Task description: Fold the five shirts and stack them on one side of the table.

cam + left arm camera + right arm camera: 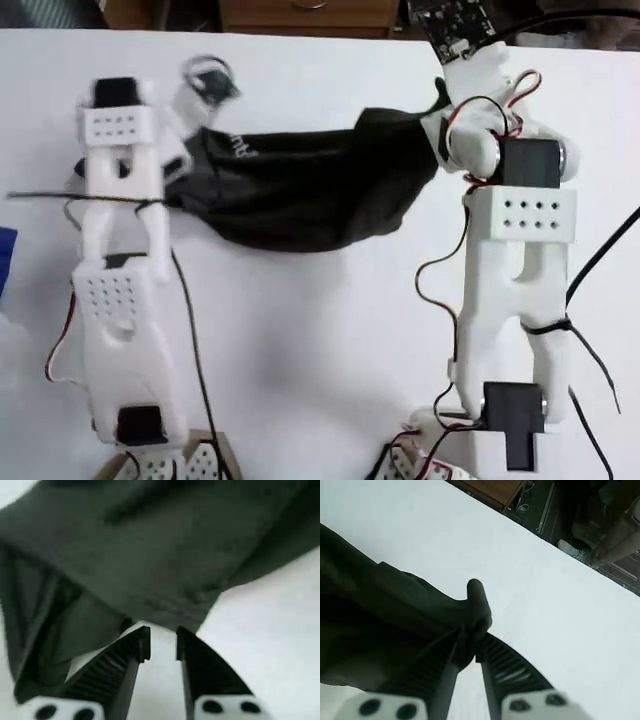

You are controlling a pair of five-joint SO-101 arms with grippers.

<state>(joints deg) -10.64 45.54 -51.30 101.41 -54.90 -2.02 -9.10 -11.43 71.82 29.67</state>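
Note:
A black shirt (300, 190) lies bunched in a long band across the far half of the white table (320, 360), stretched between the two arms. My right gripper (470, 647) is shut on a pinched fold of the shirt (380, 615) at its right end; from above, that gripper (441, 108) sits at the shirt's raised corner. My left gripper (162, 647) is at the shirt's left end, fingers a little apart with bare table showing between them. The shirt's hem (165, 605) hangs just beyond its tips, and more cloth lies beside one finger (122, 665).
Both arm bases stand at the near edge, with cables (195, 340) trailing over the table. A blue object (5, 262) shows at the left edge. Wooden furniture (300, 14) stands behind the far edge. Bare tabletop lies between the arms, nearer than the shirt.

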